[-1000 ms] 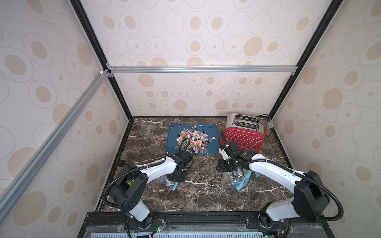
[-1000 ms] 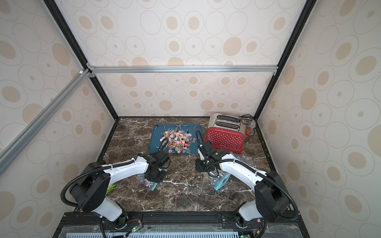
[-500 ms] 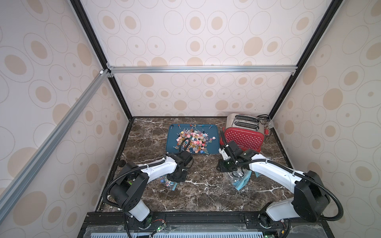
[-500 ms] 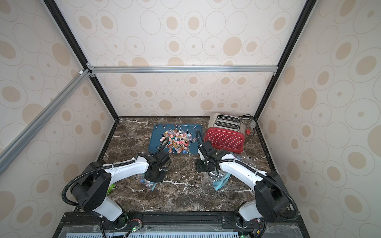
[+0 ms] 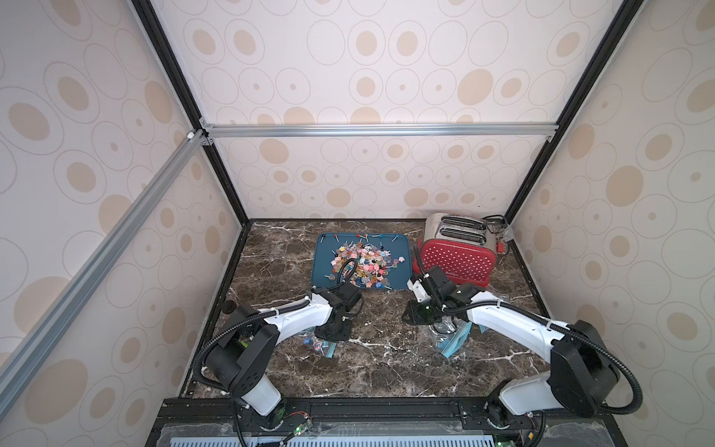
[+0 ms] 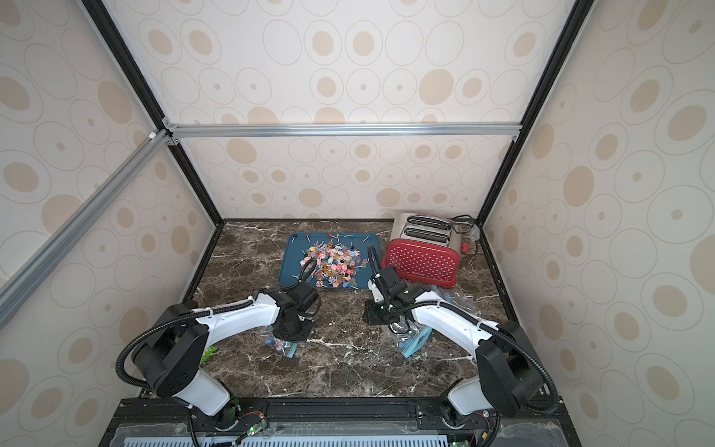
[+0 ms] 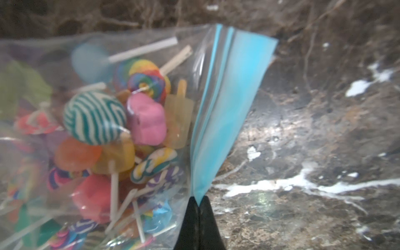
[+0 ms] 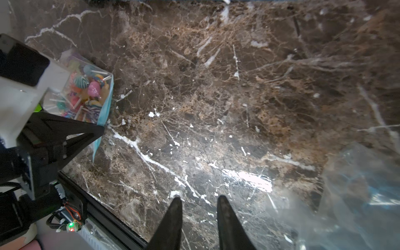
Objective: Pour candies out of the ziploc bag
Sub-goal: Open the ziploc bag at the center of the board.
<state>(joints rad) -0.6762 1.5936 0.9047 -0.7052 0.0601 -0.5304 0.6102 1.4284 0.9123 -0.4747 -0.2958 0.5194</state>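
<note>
A clear ziploc bag [image 7: 108,134] with a blue zip strip [image 7: 225,108] lies on the marble near the front left, full of tiny multicoloured candies [image 7: 95,116] on white sticks. My left gripper [image 7: 198,200] is shut on the lower corner of the blue strip. Both top views show that bag [image 5: 319,345] [image 6: 279,345] just below the left gripper [image 5: 329,339]. The right wrist view shows the bag [image 8: 86,95] from the side. My right gripper [image 8: 198,200] hovers low over bare marble, open, nothing between its fingers. More candies [image 5: 361,265] lie heaped on a blue tray [image 5: 323,271].
A crumpled clear bag with a blue strip [image 5: 452,340] lies under the right arm, also in the right wrist view [image 8: 363,194]. A red toaster [image 5: 456,257] stands at the back right beside the tray. The front rail [image 8: 104,218] is well clear of the right gripper.
My left gripper's jaws have closed onto the bag's blue strip. Both arms have hardly moved, and the right gripper keeps the same gap.
</note>
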